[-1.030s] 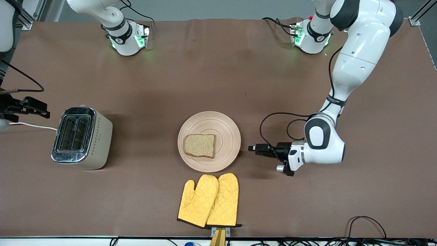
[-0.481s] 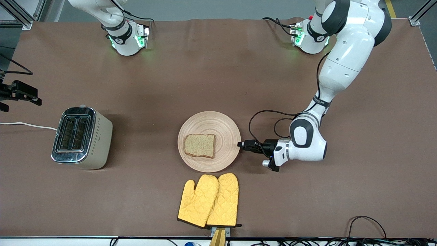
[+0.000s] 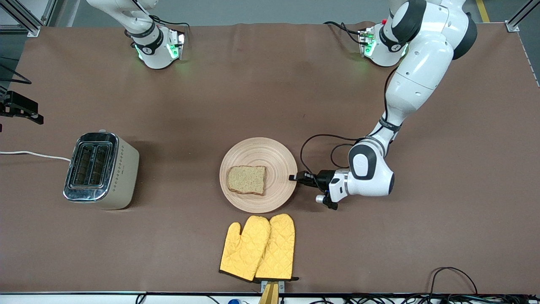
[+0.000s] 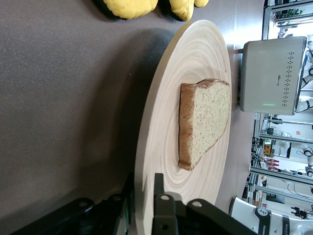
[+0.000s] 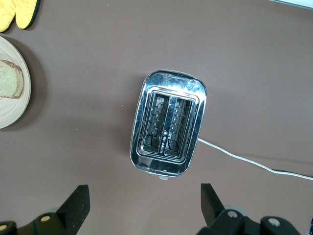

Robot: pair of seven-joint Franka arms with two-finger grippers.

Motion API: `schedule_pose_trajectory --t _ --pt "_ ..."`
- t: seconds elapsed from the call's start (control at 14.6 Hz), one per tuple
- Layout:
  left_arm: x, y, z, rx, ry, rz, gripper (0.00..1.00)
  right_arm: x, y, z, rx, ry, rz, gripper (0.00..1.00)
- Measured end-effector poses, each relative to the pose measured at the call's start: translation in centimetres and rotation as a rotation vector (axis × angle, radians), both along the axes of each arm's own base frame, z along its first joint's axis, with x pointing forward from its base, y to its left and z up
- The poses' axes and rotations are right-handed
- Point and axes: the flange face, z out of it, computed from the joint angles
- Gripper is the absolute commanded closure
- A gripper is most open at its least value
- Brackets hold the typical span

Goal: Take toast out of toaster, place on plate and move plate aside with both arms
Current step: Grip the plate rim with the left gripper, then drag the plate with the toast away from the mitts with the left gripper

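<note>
The toast (image 3: 247, 180) lies flat on the round wooden plate (image 3: 274, 156) at the table's middle. My left gripper (image 3: 292, 177) is low at the plate's edge toward the left arm's end. In the left wrist view the left gripper (image 4: 143, 183) has one finger over and one under the plate (image 4: 161, 98) rim and is shut on it, with the toast (image 4: 205, 122) ahead. My right gripper (image 3: 21, 110) hangs open and empty in the air at the right arm's end. In the right wrist view the right gripper (image 5: 144, 210) is high above the toaster (image 5: 168, 122).
A silver and cream toaster (image 3: 101, 170) with two empty slots stands at the right arm's end, its white cord (image 3: 33, 154) running off the table. A pair of yellow oven mitts (image 3: 258, 248) lies nearer to the front camera than the plate.
My left gripper has come down to the plate and now is at its rim. My right gripper has drifted away from the toaster, farther up the view. Plate and toast have not moved.
</note>
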Motion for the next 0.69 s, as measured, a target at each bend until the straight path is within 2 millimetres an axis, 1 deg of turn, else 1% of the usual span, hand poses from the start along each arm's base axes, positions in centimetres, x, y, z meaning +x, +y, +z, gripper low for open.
schedule_pose_trajectory --t 0.21,0.34,0.48,0.62,0.69 --pt "0.2 0.0 0.2 -0.002 -0.005 0.003 1.0 0.0 -0.1 -0.2 0.002 0.004 -0.003 0.0" --pt "1.0 0.6 0.8 0.0 -0.024 0.017 1.0 0.0 0.2 -0.3 0.005 0.009 -0.023 0.0" --pt "2.3 1.3 2.9 -0.001 -0.064 0.034 1.0 -0.1 0.5 -0.5 0.006 0.019 -0.06 0.0" --pt "3.9 2.5 6.3 -0.008 -0.117 0.055 1.0 -0.1 0.5 -0.5 0.006 0.021 -0.075 0.0" --pt "4.8 3.7 8.2 -0.01 -0.145 0.068 1.0 -0.1 0.5 -0.5 0.005 0.021 -0.084 0.0"
